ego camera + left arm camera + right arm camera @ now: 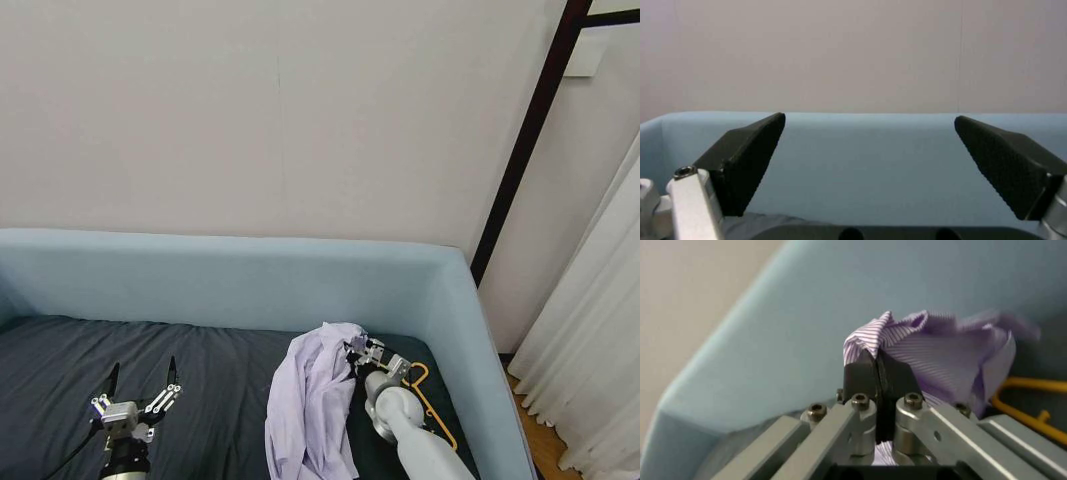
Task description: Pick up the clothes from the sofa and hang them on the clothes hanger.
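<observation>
Down at about five o'clock in the head view, on the dark seat cushion (200, 345) of the pale blue sofa (250, 280), lies the lilac striped shirt (310, 400), bunched in a loose heap that trails off toward six o'clock. The right gripper (352, 350) sits at the heap's far edge, at one o'clock of the cloth, with its jaws pressed together on a fold of fabric. From the right wrist view the right gripper (877, 360) is clamped tight, with the shirt (940, 350) puckered up just beyond its black pads (861, 374). At three o'clock of the shirt, an orange clothes hanger (432, 400) lies flat on the cushion, partly hidden under the right arm; one bend of the clothes hanger (1023, 385) shows beside the cloth. Over at seven o'clock the left gripper (142, 366) hangs above bare cushion, well apart from the shirt, fingers spread wide. Its own camera shows the left gripper (868, 118) facing the sofa's backrest with nothing between the dark fingers (747, 160). A black pole (525, 140) stands at two o'clock and a white curtain (600, 380) hangs at four
</observation>
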Motion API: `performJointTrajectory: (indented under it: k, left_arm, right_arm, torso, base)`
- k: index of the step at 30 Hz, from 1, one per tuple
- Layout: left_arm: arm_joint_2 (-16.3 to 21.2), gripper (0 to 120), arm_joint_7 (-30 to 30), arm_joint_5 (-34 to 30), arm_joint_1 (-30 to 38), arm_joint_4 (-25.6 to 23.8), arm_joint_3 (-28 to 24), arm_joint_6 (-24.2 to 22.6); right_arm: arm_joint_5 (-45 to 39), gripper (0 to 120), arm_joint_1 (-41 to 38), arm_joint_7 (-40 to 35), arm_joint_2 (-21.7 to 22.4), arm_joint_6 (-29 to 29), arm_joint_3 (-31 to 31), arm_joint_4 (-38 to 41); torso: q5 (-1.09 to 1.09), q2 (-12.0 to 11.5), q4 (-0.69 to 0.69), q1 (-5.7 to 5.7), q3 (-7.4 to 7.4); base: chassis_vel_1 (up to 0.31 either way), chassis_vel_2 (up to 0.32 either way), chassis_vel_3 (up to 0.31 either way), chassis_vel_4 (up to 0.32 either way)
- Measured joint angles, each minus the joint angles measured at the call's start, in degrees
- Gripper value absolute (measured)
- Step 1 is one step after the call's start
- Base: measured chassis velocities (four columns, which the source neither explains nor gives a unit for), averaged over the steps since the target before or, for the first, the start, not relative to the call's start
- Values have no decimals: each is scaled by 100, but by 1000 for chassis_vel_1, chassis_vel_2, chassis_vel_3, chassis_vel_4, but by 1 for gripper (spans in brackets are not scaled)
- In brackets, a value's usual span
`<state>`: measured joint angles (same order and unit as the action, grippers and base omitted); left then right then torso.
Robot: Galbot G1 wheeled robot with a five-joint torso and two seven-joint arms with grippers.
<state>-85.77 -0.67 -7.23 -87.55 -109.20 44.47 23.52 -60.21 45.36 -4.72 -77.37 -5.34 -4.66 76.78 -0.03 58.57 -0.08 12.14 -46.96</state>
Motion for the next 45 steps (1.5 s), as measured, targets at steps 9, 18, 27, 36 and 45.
performJointTrajectory:
  k: [9, 18, 27, 36, 45]
  left_arm:
    - [66, 100, -4, -89, 49, -24, -46, 11]
    - [170, 100, -4, -174, 53, -65, -52, 13]
    - [220, 100, -4, -268, 33, -146, -25, 30]
    - [216, 100, -5, -360, 16, -209, 27, 79]
    - [129, 100, -5, -351, 25, -183, 31, 141]
  right_arm:
    - [-648, 0, 77, -268, 981, 22, 168, 1781]
    - [-1657, 0, -695, -657, 2196, -163, 49, 3012]
    - [-2585, 0, -2039, -1002, 3215, -348, 49, 3548]
    - [-3381, 0, -3856, -1166, 3744, -630, 339, 3367]
    - [-2695, 0, -3990, -877, 3249, -798, 1792, 3298]
  torso:
    - [0, 0, 0, 0, 0]
    - [0, 0, 0, 0, 0]
    - [0, 0, 0, 0, 0]
    - [0, 0, -2, 0, 1]
    - [-2, 0, 2, 0, 0]
  base:
    - [0, 0, 0, 0]
    - [0, 0, 0, 0]
    - [0, 0, 0, 0]
    - [0, 0, 0, 0]
    - [0, 0, 0, 0]
